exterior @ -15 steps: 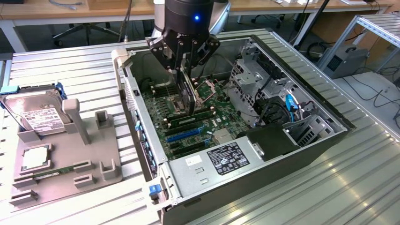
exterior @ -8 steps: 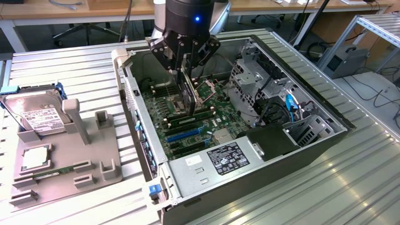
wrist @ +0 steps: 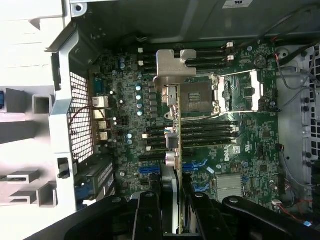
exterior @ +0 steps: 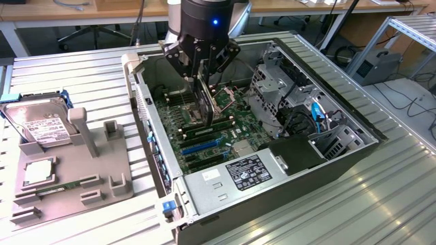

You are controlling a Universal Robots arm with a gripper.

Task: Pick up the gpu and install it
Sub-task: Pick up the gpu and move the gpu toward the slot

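My gripper point(exterior: 203, 65) hangs over the open computer case point(exterior: 327, 66) and is shut on the gpu point(exterior: 205, 104), a thin black card held on edge and pointing down at the motherboard point(exterior: 235, 115). The card's lower end hangs just above the board, near the memory slots; I cannot tell whether it touches. In the wrist view the gpu point(wrist: 173, 135) appears edge-on between my black fingers point(wrist: 149, 212), with its silvery bracket point(wrist: 172, 67) at the far end. The blue expansion slots point(wrist: 149, 170) lie beside the card.
A grey holder point(exterior: 81, 168) stands at the exterior view's left with a silver hard drive point(exterior: 40, 122) and a green memory stick point(exterior: 60, 187). Inside the case are the power supply point(exterior: 248, 173), a drive cage point(exterior: 276, 84) and cables point(exterior: 315, 115). The CPU socket point(wrist: 197, 97) is open.
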